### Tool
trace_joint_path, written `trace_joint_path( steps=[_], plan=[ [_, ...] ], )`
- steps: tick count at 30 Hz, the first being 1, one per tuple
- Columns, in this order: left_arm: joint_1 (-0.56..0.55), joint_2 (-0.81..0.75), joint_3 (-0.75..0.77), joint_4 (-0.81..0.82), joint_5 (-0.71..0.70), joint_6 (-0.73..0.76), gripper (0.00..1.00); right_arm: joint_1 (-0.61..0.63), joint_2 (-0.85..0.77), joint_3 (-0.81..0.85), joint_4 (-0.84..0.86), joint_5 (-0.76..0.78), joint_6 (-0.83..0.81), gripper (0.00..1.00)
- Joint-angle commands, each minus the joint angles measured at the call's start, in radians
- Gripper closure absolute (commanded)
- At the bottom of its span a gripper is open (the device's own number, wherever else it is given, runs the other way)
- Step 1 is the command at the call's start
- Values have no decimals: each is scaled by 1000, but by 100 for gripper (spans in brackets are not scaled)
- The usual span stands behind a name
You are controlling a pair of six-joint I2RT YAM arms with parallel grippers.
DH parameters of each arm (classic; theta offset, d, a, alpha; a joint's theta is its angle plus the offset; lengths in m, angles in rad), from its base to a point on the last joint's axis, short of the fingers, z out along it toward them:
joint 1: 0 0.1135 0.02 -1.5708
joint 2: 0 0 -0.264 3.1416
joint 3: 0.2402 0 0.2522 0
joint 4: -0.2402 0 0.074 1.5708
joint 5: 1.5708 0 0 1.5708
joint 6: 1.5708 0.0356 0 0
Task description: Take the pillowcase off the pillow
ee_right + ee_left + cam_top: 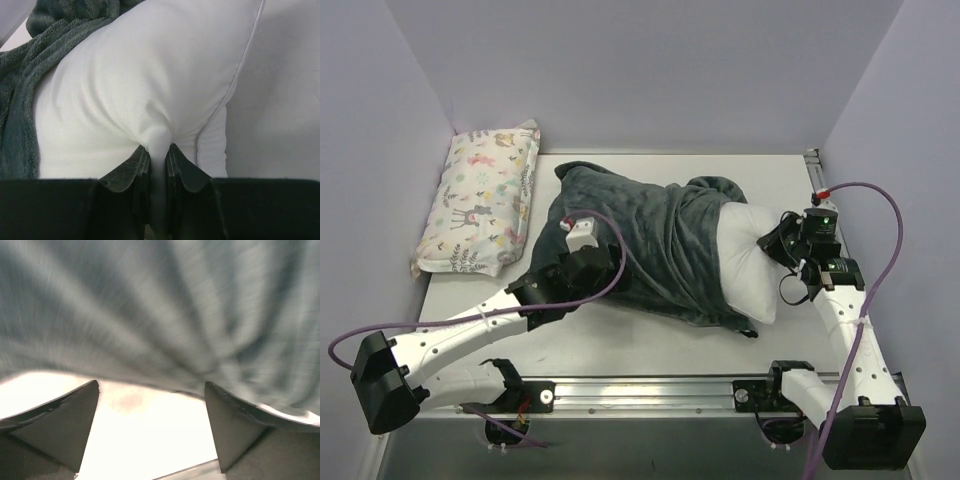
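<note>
Pillow (130,85) pinched between right fingers (131,167), pillowcase (630,240) partly off.

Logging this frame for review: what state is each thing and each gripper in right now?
pillow: white end bared and pinched, rest covered
pillowcase: grey outer face out, bunched
right gripper: fingers shut on pillow
left gripper: fingers open, by pillowcase
animal-print pillow: lying flat, apart

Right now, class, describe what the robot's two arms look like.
The left arm and right arm have white links with black joints and bases. A purple cable loops along each. End effector fingers are dark wedges. The right wrist shows a green light.
</note>
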Motion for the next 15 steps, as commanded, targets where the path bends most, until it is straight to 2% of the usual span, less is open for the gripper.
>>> trace_joint_path(
  steps=[1,2,3,8,10,11,13,14,15],
  plan=[
    [-24,-49,-148,202,-135,-169,3,39,-8,-9,28,16,-8,100],
    [-21,-56,-217,324,-139,-157,3,41,-10,-11,28,16,-9,100],
    [-17,-61,-238,374,-142,-145,3,41,-11,-11,28,17,-11,100],
    [11,-66,-277,541,-141,-44,3,36,-33,17,-8,43,-32,100],
    [51,-66,-300,615,-87,-1,7,35,-34,23,-14,37,-32,100],
    [62,-69,-305,635,-69,9,17,35,-34,25,-17,30,-32,100],
    [81,-72,-315,655,-52,27,29,35,-36,29,-20,28,-31,100],
    [89,-69,-315,652,-49,33,45,36,-36,31,-18,29,-31,100],
    [101,-66,-312,646,-34,36,52,35,-37,35,-18,30,-31,100]
  ],
)
